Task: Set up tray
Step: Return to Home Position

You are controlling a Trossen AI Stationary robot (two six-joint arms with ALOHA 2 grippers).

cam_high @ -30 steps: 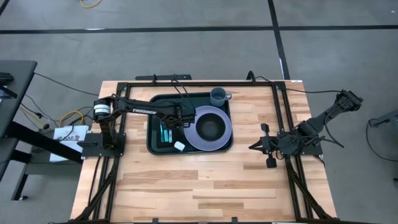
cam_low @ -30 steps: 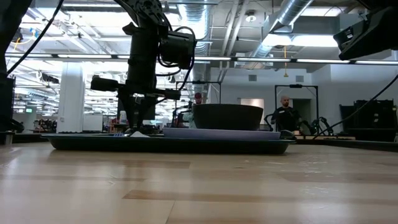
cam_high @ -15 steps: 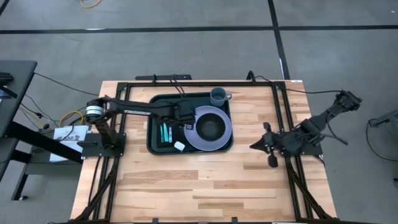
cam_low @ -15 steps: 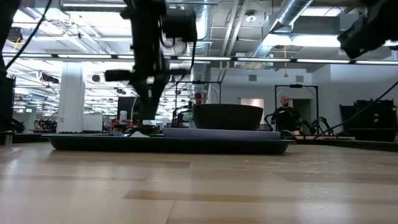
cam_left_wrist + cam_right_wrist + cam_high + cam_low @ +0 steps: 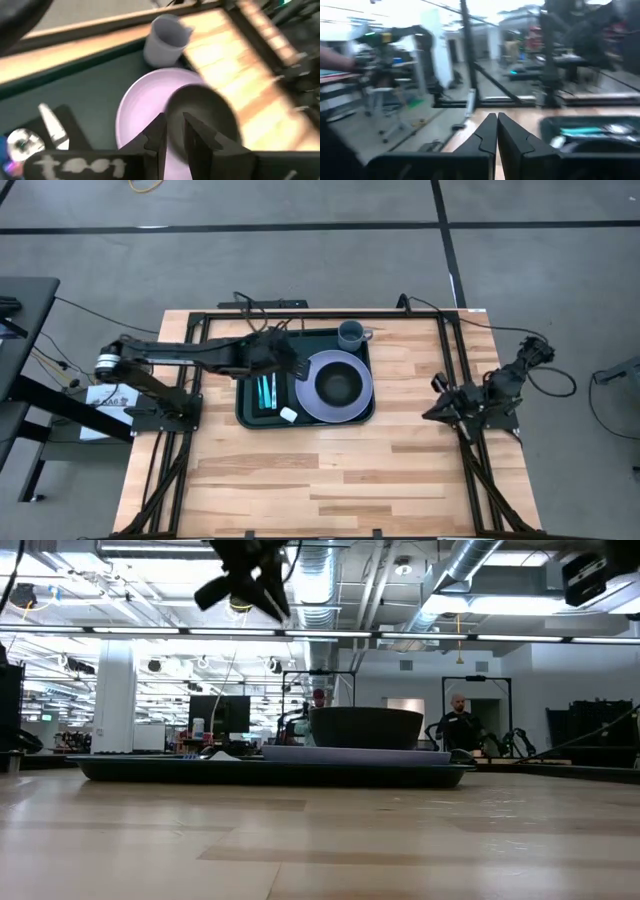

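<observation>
Hard to see: the left arm [image 5: 200, 355] crosses the tray [image 5: 322, 340], covering part of the black napkin [image 5: 262, 408].
Tray: dark green, raised rim, rounded corners, at the table's [image 5: 330, 470] back middle.
Left gripper [image 5: 173, 117]: above the tray, fingers slightly apart.
Right gripper [image 5: 496, 117]: well right of the tray, fingers together.
Surface, room: pale wood; grey floor; ducted hall.

High camera looks straight down on the desk [image 5: 330, 470]; low camera looks level across it. Both share the tray [image 5: 320, 423], which the left wrist camera sees close past its gripper [image 5: 173, 119]
</observation>
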